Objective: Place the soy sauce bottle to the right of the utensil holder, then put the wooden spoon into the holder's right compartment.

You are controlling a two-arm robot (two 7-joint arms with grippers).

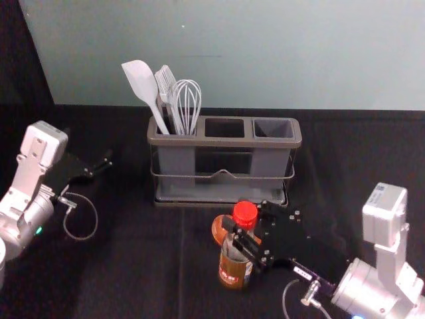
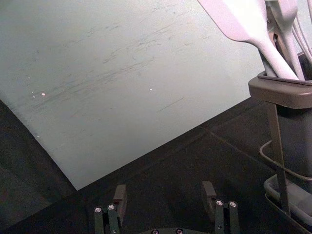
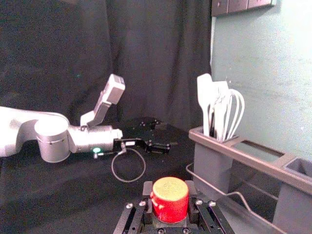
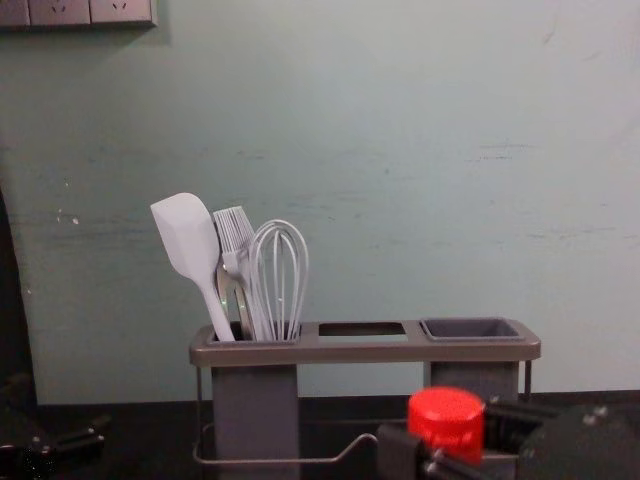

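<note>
In the head view my right gripper (image 1: 244, 228) is shut on the soy sauce bottle (image 1: 235, 269) just under its red cap, in front of the utensil holder (image 1: 224, 141). The right wrist view has the red cap (image 3: 170, 199) between the fingers of my right gripper (image 3: 170, 207). A rounded orange-brown piece (image 1: 219, 230), perhaps the wooden spoon, shows behind the bottle, mostly hidden. The holder's right compartment (image 1: 273, 127) has nothing standing in it. Left of the holder, my left gripper (image 1: 99, 169) is idle; in its wrist view the gripper (image 2: 164, 197) is open, with nothing between its fingers.
A white spatula (image 4: 190, 245), a brush (image 4: 234, 232) and a whisk (image 4: 279, 275) stand in the holder's left compartment. A wire rail (image 1: 192, 176) runs along the holder's front. The wall (image 1: 265, 53) rises behind the dark tabletop (image 1: 146, 266).
</note>
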